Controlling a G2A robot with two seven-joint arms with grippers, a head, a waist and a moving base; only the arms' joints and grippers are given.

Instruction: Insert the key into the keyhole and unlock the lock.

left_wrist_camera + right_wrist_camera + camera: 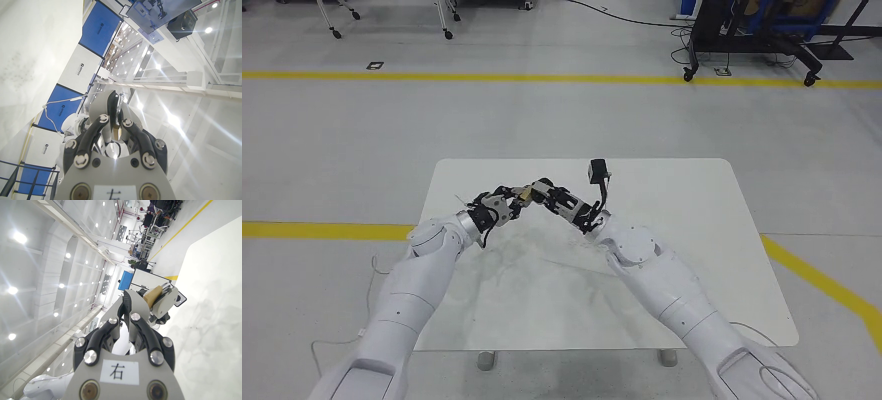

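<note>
Both grippers meet above the far middle of the bench.
The left gripper is clamped on the brass padlock, with the shackle toward its fingertips. The right gripper, just beside it, has its jaws pressed narrow; what they pinch cannot be told.

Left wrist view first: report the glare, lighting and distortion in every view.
Left wrist view: ceiling lamps throw starburst streaks beside the left pincer holding the lock. Right wrist view: lamps flare likewise; wide lens bends the edge of the table. Top view: even light, no glare on the table.
</note>
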